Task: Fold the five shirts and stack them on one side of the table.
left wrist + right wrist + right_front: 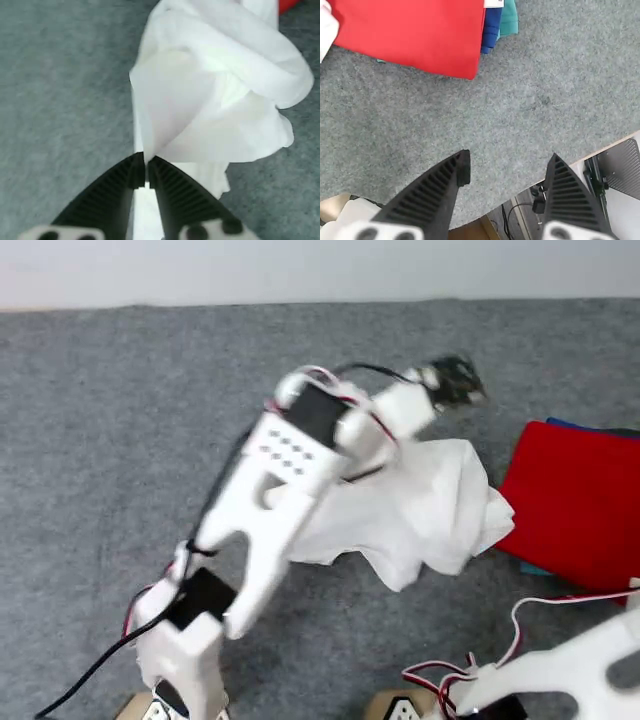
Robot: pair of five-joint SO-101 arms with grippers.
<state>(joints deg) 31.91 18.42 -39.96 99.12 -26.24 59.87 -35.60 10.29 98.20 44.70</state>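
One crumpled white shirt (215, 90) is pinched by the left fingers (157, 176); right fingers (445, 185) are held spread over fuzzy grey desk (545, 90).

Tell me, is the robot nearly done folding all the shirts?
Partly. Done: a folded red shirt lies stacked on a blue shirt and a teal shirt. In hand: the left hand pinches the crumpled white shirt. To do: folding it and adding it to the stack. The right hand hangs open.

light: bright, even, diffuse | shadows: soft, faint under white shirt (440, 510) and arm (290, 470) | glare: shirt folds washed out, left wrist view
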